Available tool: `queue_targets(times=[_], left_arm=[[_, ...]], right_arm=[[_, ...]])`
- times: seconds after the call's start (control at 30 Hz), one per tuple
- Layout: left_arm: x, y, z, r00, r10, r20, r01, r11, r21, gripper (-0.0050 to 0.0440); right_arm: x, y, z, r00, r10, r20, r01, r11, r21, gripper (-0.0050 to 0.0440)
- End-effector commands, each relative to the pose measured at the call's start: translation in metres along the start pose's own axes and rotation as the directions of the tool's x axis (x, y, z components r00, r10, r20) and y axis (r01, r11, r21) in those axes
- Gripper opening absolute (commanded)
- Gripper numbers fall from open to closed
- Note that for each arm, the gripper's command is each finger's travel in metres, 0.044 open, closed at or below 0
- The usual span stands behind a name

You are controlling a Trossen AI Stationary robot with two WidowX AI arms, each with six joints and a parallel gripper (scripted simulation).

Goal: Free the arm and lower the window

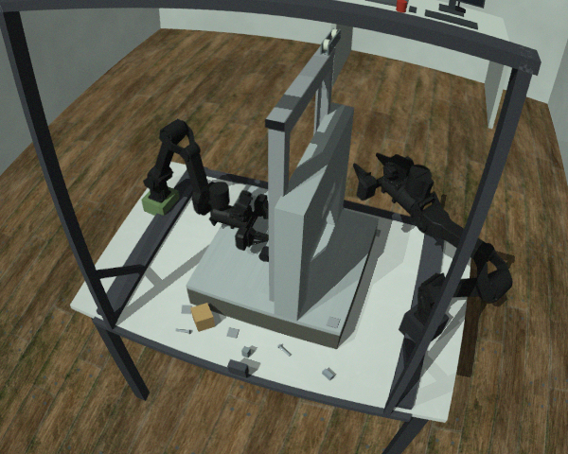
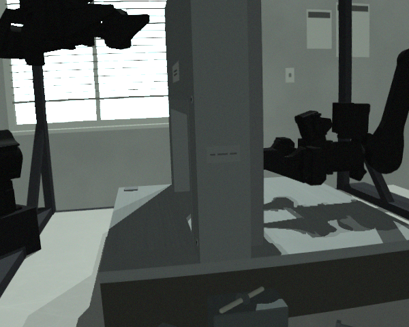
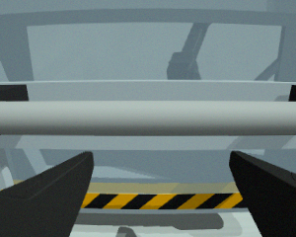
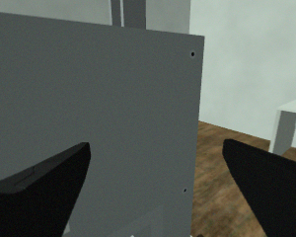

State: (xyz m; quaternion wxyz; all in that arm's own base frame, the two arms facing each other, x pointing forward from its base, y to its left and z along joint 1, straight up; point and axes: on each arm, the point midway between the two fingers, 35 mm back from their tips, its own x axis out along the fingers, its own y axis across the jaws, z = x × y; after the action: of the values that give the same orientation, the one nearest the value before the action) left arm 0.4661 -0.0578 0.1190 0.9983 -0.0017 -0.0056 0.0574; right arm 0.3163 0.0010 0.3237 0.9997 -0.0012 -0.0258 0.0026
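My left gripper (image 1: pixel 264 228) (image 3: pixel 162 158) is open, close in front of the wall (image 1: pixel 289 264) (image 2: pixel 222 197) (image 4: pixel 89 99) on its own side. In the left wrist view a pale horizontal bar (image 3: pixel 148 118) crosses above its fingertips, with nothing between them. Behind the bar is the window (image 3: pixel 113 49), with clear panes. A yellow-and-black striped strip (image 3: pixel 153 200) runs low behind the fingers. The window's lower edge and sill are hidden in the top and exterior views, so I cannot tell the gap. My right gripper (image 1: pixel 366 162) (image 4: pixel 157 147) is open, raised on the other side, apart from the wall.
The wall stands on a thick base (image 1: pixel 235 264) (image 2: pixel 198 296). An orange block (image 1: pixel 203 316) and small loose parts lie near the table's front edge. Dark posts (image 1: pixel 54 165) (image 2: pixel 345 70) of the work cell rise around the table. A green block (image 1: pixel 156 208) is at the left arm's base.
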Motion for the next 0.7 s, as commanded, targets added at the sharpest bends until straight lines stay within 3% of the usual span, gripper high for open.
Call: queue_targets(times=[0.0,0.4,0.67], left_arm=[[-0.007,-0.001,0.016,1.000,0.000,0.020,0.000,1.000,-0.004,0.0400],[-0.020,-0.001,0.027,1.000,-0.001,0.016,0.001,1.000,-0.003,0.0400],[-0.044,0.001,0.045,1.000,-0.002,0.013,0.002,1.000,-0.003,0.0400]], right_arm=[[-0.002,0.000,0.003,1.000,0.002,0.012,-0.002,1.000,-0.003,0.0400],[-0.002,0.000,0.003,1.000,0.002,0.012,-0.002,1.000,-0.003,0.0400],[-0.002,0.000,0.003,1.000,0.002,0.012,-0.002,1.000,-0.003,0.0400]])
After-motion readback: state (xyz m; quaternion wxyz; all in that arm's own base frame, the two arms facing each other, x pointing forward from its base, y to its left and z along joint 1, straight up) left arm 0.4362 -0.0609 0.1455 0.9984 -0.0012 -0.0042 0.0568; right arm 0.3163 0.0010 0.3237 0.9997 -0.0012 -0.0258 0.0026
